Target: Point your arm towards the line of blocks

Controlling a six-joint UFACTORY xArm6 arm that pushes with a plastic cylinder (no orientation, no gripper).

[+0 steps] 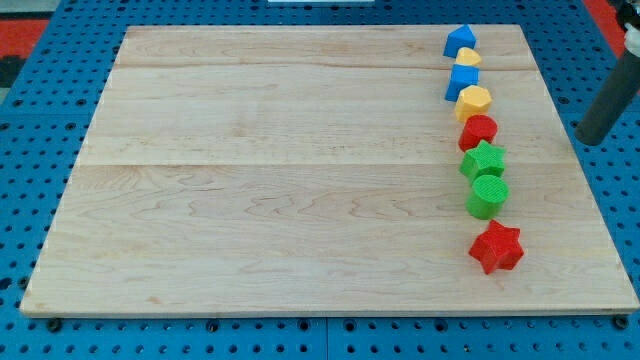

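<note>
Setting: laboratory test bench. Evidence: blue perforated metal base plate (30,200) with a regular grid of mounting holes, visible on every side; pale wooden board (260,170) laid flat upon it as a work surface; red panel (30,35) behind the far left corner. No domestic furnishings in view.

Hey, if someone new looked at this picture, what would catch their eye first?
A line of eight coloured blocks runs down the wooden board near the view's right, from a blue block at the top to a red star at the bottom. My tip sits off the board, right of the line, touching nothing.
</note>
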